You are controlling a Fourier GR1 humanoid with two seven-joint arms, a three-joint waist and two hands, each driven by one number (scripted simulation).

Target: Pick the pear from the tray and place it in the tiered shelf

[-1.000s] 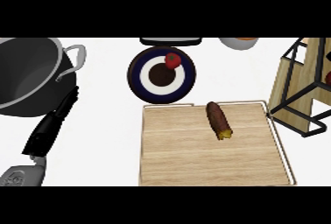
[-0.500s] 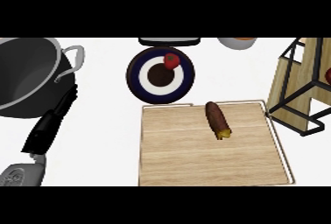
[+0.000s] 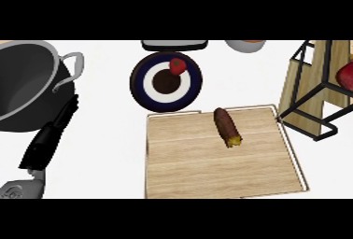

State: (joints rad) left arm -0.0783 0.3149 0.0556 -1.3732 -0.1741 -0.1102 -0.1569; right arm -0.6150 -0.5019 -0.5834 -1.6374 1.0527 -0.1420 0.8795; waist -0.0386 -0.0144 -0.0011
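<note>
White surface (image 3: pixel 103 154), seen steeply from above. Wooden tray (image 3: pixel 207 175) sits centre-right. The pear (image 3: pixel 228 127), dark brown and long, lies tilted on the tray's upper half, nothing touching it. The tiered shelf (image 3: pixel 307 114) stands at right, beside the tray's corner. At lower left, the left robot hand (image 3: pixel 48 137): fingers straight, holding nothing, tips near black pot (image 3: pixel 21 84). The right robot hand is out of view.

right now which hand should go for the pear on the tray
Probably the right, though it is out of view: the shelf stands right of the tray, and the left hand sits far left by the pot, away from the pear.
</note>
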